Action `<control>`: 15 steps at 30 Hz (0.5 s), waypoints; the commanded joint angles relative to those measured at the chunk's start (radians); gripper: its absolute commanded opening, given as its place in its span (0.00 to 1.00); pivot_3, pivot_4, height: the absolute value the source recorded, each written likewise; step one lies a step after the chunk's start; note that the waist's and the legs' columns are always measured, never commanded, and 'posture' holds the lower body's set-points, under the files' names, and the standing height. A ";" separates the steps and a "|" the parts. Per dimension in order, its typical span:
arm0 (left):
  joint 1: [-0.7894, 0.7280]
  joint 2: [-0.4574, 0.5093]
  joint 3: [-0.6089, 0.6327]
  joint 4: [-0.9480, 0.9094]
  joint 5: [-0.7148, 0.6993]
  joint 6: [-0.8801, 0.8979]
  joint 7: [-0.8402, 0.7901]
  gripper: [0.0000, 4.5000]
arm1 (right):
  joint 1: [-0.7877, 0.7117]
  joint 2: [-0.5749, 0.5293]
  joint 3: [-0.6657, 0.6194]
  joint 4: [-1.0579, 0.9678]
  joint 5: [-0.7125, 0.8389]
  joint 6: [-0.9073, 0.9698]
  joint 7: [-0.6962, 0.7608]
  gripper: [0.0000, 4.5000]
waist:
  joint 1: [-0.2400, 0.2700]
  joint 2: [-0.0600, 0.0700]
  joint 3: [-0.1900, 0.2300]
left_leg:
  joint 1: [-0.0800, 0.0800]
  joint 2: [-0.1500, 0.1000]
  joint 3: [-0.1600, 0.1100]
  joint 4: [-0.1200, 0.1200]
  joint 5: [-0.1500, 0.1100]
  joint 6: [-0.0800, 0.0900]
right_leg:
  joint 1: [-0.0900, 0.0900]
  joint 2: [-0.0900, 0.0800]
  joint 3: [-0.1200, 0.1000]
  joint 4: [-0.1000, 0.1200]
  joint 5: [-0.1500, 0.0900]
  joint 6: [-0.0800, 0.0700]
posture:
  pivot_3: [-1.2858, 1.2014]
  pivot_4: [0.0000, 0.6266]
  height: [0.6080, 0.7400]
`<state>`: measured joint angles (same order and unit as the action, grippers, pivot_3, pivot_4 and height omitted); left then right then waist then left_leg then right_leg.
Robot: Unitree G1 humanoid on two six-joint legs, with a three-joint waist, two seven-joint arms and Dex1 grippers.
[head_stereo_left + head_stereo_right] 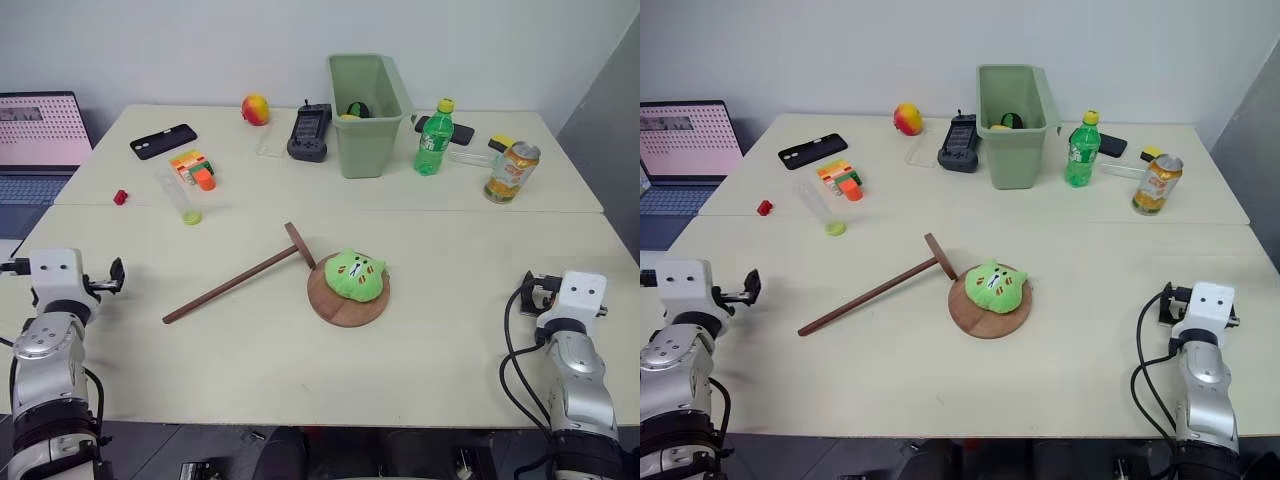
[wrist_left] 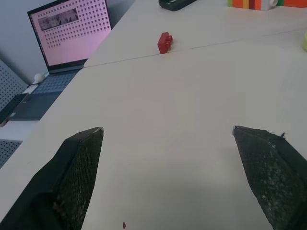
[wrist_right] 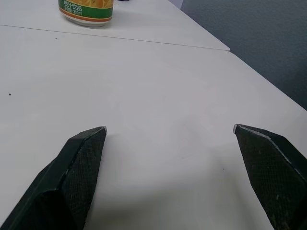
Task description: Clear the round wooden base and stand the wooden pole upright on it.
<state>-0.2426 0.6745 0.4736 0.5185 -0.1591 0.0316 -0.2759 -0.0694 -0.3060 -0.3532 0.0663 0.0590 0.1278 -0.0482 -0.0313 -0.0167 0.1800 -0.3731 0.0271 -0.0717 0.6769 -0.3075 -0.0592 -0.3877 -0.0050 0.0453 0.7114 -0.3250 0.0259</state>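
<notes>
Two black pincers, left pincer and right pincer, are gaping empty at the lower corners. Mid-frame, a green plush toy is sitting on the round reddish-brown wooden base; the long dark-brown wooden pole is lying just left on the worktop.

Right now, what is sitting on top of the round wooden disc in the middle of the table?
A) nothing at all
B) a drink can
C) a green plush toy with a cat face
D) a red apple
C: a green plush toy lies on the round wooden base, while the wooden pole lies flat beside it.
</notes>
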 commanded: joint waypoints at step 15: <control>0.040 0.067 0.000 -0.247 -0.156 0.129 -0.213 1.00 | -0.045 -0.161 0.063 -0.086 0.059 0.002 0.258 0.99 | 0.000 0.000 0.000 | 0.000 0.000 0.000 0.000 0.000 0.000 | 0.000 0.000 -0.001 0.000 0.000 0.000 | 0.52 0.24 1.00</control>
<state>-0.2050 0.7097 0.4743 0.3764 -0.2693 0.1269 -0.4225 -0.1042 -0.4482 -0.3057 0.0427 0.0702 0.1234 0.1302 -0.0312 -0.0167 0.1801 -0.3738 0.0273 -0.0713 0.6769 -0.3075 -0.0591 -0.3877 -0.0045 0.0446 0.7111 -0.3250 0.0259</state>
